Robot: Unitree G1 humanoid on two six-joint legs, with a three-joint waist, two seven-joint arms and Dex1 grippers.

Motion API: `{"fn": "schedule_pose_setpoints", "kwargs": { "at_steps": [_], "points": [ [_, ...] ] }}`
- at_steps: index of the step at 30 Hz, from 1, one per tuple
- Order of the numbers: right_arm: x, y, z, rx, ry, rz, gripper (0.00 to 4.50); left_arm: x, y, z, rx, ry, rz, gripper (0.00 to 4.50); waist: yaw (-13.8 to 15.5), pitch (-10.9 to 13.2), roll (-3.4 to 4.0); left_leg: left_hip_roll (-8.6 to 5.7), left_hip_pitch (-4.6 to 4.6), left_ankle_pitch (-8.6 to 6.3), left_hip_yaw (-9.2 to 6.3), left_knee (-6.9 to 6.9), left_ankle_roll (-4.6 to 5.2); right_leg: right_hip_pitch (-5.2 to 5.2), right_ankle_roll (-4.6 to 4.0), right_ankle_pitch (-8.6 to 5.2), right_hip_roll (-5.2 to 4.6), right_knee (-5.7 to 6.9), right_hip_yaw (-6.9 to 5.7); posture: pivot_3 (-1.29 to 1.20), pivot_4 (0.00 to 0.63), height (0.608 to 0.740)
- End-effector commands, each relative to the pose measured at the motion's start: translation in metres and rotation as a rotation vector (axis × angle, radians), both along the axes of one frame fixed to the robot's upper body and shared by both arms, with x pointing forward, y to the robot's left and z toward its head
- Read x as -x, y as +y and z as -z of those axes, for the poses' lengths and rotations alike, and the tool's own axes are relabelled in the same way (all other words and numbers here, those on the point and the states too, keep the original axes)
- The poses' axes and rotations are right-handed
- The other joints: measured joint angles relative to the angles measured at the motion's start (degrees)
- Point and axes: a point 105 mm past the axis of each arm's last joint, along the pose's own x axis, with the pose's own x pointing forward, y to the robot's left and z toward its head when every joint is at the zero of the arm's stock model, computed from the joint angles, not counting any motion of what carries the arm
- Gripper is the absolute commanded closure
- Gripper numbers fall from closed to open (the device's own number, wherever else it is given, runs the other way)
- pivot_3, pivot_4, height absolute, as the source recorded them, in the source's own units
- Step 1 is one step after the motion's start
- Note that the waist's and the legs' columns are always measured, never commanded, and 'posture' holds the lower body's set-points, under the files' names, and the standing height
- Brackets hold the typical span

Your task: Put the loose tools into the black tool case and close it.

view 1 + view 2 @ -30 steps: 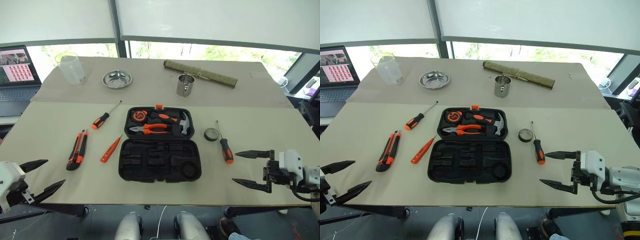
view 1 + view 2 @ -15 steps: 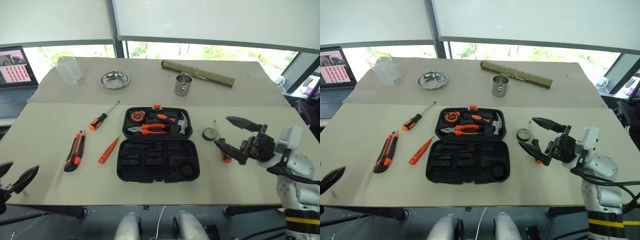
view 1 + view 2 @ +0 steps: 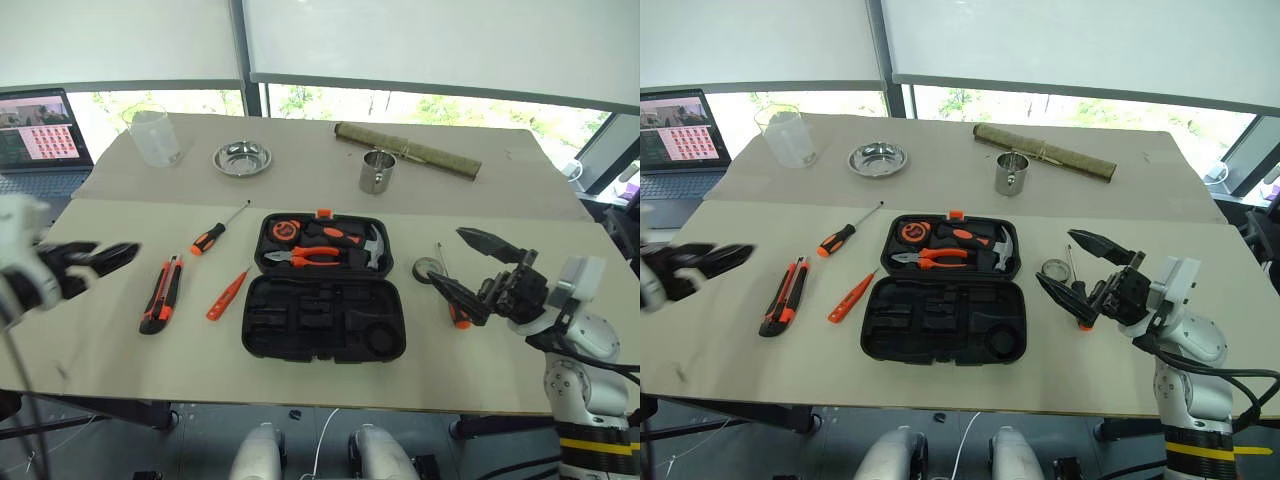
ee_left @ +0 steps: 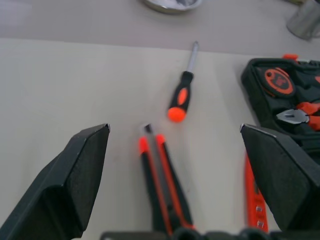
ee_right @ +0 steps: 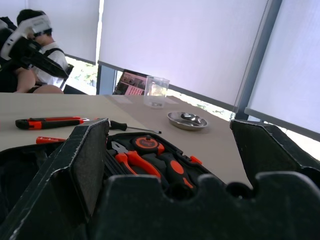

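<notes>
Tool case [image 3: 324, 318] lies open at centre of tabletop [image 3: 110, 350], lid half behind base half; pliers [image 3: 310, 256] and hammer [image 3: 366, 248] sit in the lid half. Left of case, near to far: slim screwdriver [image 3: 227, 294], utility knife [image 3: 160, 295], with a second screwdriver [image 3: 215, 232] behind them. Right of case: tape roll [image 3: 430, 269], third screwdriver [image 3: 451, 292] just beside it. Behind case: steel cup [image 3: 376, 171], dish [image 3: 241, 158], beaker [image 3: 155, 136], rolled mat [image 3: 408, 148]. Laptop [image 3: 40, 135] at far left.

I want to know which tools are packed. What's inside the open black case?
In the black tool case, the far half holds orange-handled pliers, a hammer and a round orange tape measure. The near half's slots look empty. Anything beneath those tools is hidden.
</notes>
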Motion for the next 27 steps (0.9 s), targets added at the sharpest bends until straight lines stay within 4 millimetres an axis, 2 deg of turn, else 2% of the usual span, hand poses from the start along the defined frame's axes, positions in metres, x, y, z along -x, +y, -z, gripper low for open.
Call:
{"fn": "schedule_pose_setpoints", "kwargs": {
  "at_steps": [1,3,6,9,12,15,18,20,22,24,26,27],
  "points": [
    [0.000,0.001,-0.007,0.016,-0.035,0.000,0.02,-0.044,-0.008,0.012,-0.040,0.031,-0.005,0.00,-0.08,0.00,0.00,-0.01,-0.05,0.00,-0.03,-0.01,0.00,-0.02,0.00,0.00,0.05,0.01,0.00,0.00,0.150,0.740],
    [0.000,0.003,-0.006,0.020,-0.036,-0.003,0.02,-0.067,-0.019,0.021,-0.072,0.054,0.027,0.00,0.15,0.00,0.00,-0.03,-0.19,0.00,-0.08,0.00,-0.01,-0.08,0.00,0.00,0.14,0.00,-0.02,0.00,0.150,0.740],
    [0.000,0.003,-0.006,0.025,-0.038,0.000,0.02,-0.089,-0.028,0.033,-0.093,0.080,0.046,0.00,0.03,0.00,0.00,-0.05,-0.31,0.01,-0.07,0.02,-0.01,-0.14,0.00,0.00,0.13,-0.05,-0.02,0.00,0.150,0.740],
    [0.003,0.003,-0.004,0.023,-0.036,0.013,0.02,-0.099,-0.037,0.049,-0.107,0.130,0.085,0.00,0.00,0.01,-0.02,-0.05,-0.42,0.00,-0.07,0.02,-0.01,-0.20,0.02,-0.01,0.13,-0.12,-0.02,0.00,0.150,0.740],
    [0.006,0.003,-0.003,0.016,-0.030,0.023,0.00,-0.105,-0.043,0.056,-0.138,0.125,0.124,0.72,0.05,0.02,-0.03,-0.05,-0.48,0.00,-0.08,0.02,-0.01,-0.25,0.04,-0.02,0.13,-0.11,-0.02,0.00,0.150,0.740],
    [0.008,0.003,0.000,0.008,-0.021,0.037,0.00,-0.111,-0.046,0.057,-0.138,0.091,0.128,1.75,0.22,0.02,-0.03,-0.07,-0.48,0.00,-0.08,0.03,-0.01,-0.24,0.05,-0.03,0.10,-0.09,-0.03,0.00,0.150,0.740],
    [0.011,0.003,0.005,0.008,-0.005,0.046,0.00,-0.112,-0.046,0.057,-0.138,0.069,0.143,2.98,0.21,0.02,-0.03,-0.08,-0.50,0.00,-0.08,0.07,-0.01,-0.23,0.07,-0.02,0.07,-0.08,-0.03,0.00,0.150,0.740],
    [0.012,0.001,0.007,0.011,0.004,0.056,0.00,-0.112,-0.044,0.052,-0.137,0.026,0.160,3.62,0.21,0.02,-0.03,-0.09,-0.50,0.00,-0.09,0.07,-0.01,-0.23,0.08,-0.02,0.07,-0.08,-0.03,0.00,0.150,0.740],
    [0.013,-0.004,0.007,0.019,0.008,0.076,0.00,-0.112,-0.039,0.033,-0.152,-0.092,0.192,3.64,0.21,0.02,-0.03,-0.09,-0.52,0.00,-0.09,0.08,-0.01,-0.23,0.09,-0.02,0.06,-0.07,-0.04,0.00,0.150,0.740],
    [0.016,-0.010,0.005,0.045,0.002,0.091,0.00,-0.107,-0.043,0.008,-0.161,-0.248,0.299,3.64,0.12,0.02,-0.03,-0.08,-0.52,0.00,-0.09,0.08,-0.01,-0.24,0.09,-0.02,0.06,-0.07,-0.04,0.00,0.150,0.740],
    [0.021,-0.020,0.002,0.092,-0.001,0.111,0.00,-0.090,-0.063,-0.019,-0.208,-0.434,0.528,3.64,0.09,0.02,-0.03,-0.06,-0.56,0.00,-0.08,0.08,-0.01,-0.28,0.08,-0.02,0.06,-0.07,-0.04,0.00,0.150,0.740],
    [0.023,-0.025,0.001,0.117,0.000,0.117,0.00,-0.083,-0.071,-0.024,-0.241,-0.469,0.621,3.64,0.18,0.03,-0.03,-0.06,-0.61,0.00,-0.07,0.08,-0.01,-0.34,0.08,-0.02,0.04,-0.07,-0.04,0.00,0.150,0.740]
  ]
}}
